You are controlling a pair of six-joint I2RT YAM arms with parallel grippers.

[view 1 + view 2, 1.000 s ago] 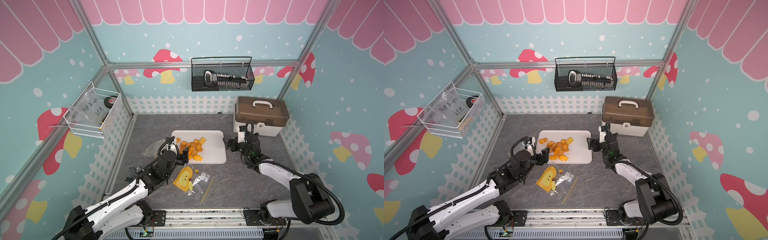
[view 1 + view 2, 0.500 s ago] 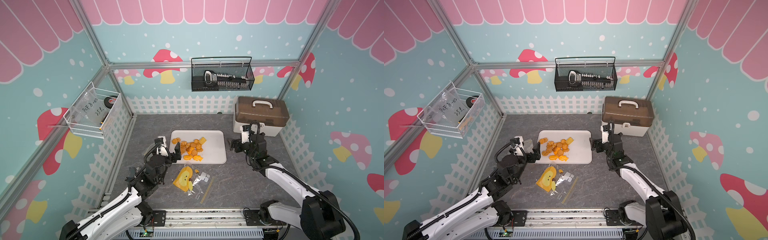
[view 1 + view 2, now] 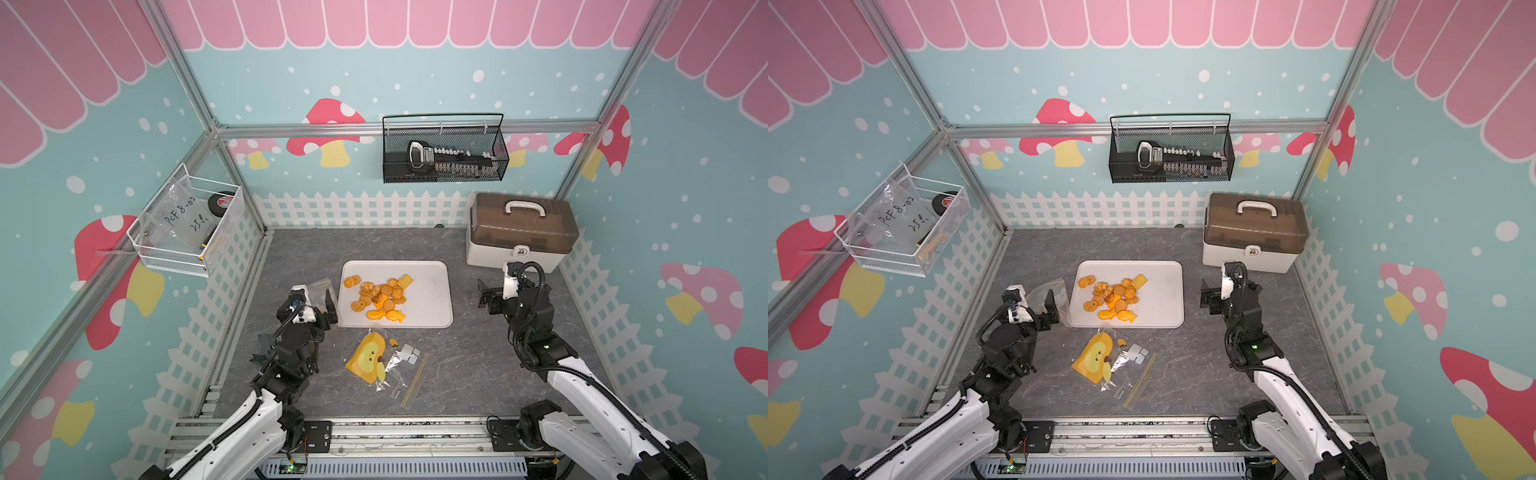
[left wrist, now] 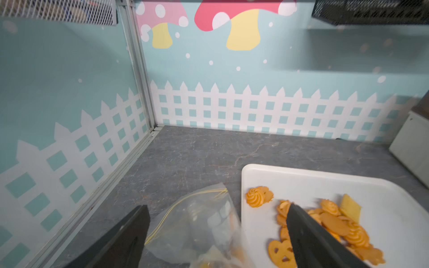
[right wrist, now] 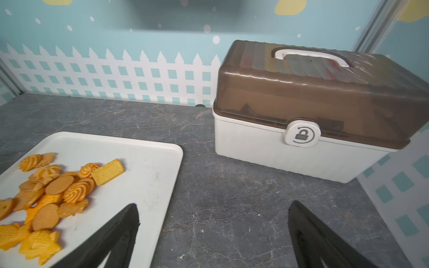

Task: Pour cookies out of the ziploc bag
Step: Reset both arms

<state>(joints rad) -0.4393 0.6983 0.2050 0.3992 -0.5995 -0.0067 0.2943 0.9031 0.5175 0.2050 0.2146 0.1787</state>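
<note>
Cookies (image 3: pixel 379 297) heaped on white tray (image 3: pixel 432 291); left hand (image 4: pixel 217 206) wide over ziploc bag (image 4: pixel 197 222), right hand (image 5: pixel 213 204) wide beside tray.

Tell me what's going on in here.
Pouring looks done. The cookies lie heaped on the white tray. The clear ziploc bag lies crumpled on the table beside the tray, between the spread fingers of the left gripper, which do not pinch it. The right gripper hangs open and empty near the storage box. A second bag lies in front of the tray.
</note>
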